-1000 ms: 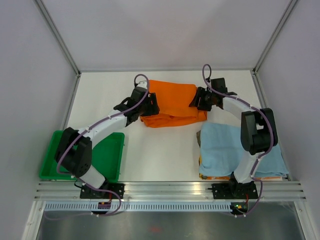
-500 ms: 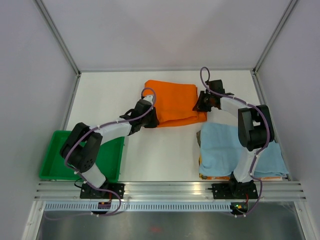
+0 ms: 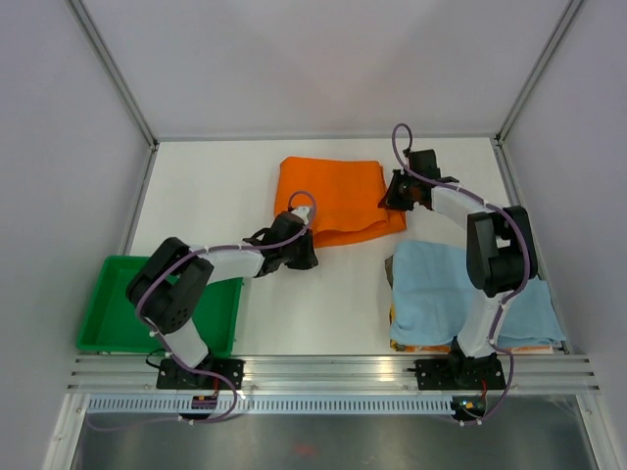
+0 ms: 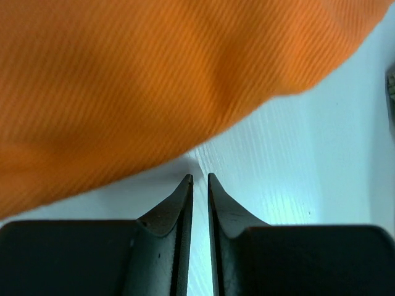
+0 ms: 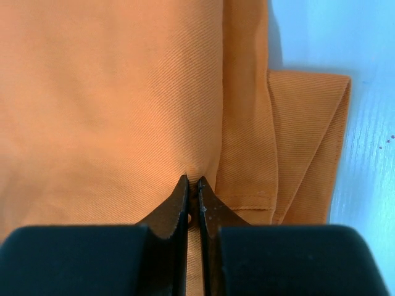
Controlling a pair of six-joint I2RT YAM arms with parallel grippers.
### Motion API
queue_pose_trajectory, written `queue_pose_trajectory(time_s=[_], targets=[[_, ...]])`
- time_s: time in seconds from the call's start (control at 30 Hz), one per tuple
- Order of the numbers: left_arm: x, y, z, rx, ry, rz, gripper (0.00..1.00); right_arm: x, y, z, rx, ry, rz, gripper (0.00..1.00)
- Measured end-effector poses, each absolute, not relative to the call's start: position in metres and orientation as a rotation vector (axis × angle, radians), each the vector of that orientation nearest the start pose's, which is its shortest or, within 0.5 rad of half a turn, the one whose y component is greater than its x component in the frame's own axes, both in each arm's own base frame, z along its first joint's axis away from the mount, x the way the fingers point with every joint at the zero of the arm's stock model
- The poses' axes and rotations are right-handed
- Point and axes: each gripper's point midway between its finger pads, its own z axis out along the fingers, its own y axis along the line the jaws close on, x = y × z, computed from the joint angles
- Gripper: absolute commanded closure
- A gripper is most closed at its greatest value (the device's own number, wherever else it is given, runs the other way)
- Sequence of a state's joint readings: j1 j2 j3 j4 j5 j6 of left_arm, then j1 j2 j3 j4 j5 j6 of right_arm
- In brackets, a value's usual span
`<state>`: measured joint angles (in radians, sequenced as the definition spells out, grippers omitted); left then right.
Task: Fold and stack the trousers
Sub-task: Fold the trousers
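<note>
Both grippers have closed down over the last second. The left arm has moved toward the near side, and the trousers' near-left corner now runs as a slant instead of a square edge.

1. Table: white, walled on three sides.
2. Trousers: folded into a flat orange bundle at the far middle of the table. Waist and legs cannot be told apart. The right edge is partly hidden behind the right gripper.
3. Blue cloth: lies near-right, well apart from the left arm and partly covered by the right arm. A patterned strip shows under its near edge; what it is cannot be made out.
4. Tray: green, near-left, partly hidden by the left arm.
5. Right gripper: at the trousers' right edge. In the wrist view the tips are pinched together on a puckered fold of the orange cloth.
6. Left gripper: just off the trousers' near-left edge. In the wrist view the jaws stand almost together, with only a thin slit of table between them. The blurred orange cloth lies beyond the tips, and none is seen between them.
</note>
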<state>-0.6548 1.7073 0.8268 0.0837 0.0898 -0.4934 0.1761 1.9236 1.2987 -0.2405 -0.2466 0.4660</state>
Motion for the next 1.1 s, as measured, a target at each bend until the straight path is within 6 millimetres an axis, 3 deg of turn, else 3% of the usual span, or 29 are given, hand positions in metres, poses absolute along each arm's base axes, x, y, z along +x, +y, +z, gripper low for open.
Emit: queue_pose_trajectory(time_s=[0.07,0.17,0.33,0.43,0.57,0.7,0.9,1.0,1.1], targets=[[0.295,-0.273,0.022,0.25,2.454,-0.643,0.76,0.455,0.143,0.068,0.24,2.453,0.584,1.0],[0.289,-0.27,0.04,0.25,2.424,-0.661,0.71,0.459,0.145,0.091,0.221,2.394,0.596,1.0],[0.294,-0.268,0.114,0.226,2.236,-0.724,0.65,0.472,0.148,0.128,0.173,2.299,0.609,1.0],[0.298,-0.261,0.155,0.189,2.128,-0.723,0.54,0.479,0.146,0.14,0.144,2.266,0.59,1.0],[0.309,-0.249,0.184,0.127,2.05,-0.671,0.48,0.481,0.139,0.14,0.11,2.262,0.564,1.0],[0.329,-0.244,0.182,0.079,2.058,-0.613,0.48,0.485,0.129,0.138,0.064,2.251,0.558,1.0],[0.36,-0.253,0.134,0.061,2.172,-0.519,0.51,0.486,0.124,0.103,0.011,2.306,0.572,1.0],[0.374,-0.264,0.112,0.069,2.216,-0.499,0.57,0.476,0.123,0.078,0.016,2.357,0.582,1.0],[0.379,-0.273,0.095,0.086,2.247,-0.513,0.62,0.472,0.121,0.066,0.012,2.379,0.574,1.0]])
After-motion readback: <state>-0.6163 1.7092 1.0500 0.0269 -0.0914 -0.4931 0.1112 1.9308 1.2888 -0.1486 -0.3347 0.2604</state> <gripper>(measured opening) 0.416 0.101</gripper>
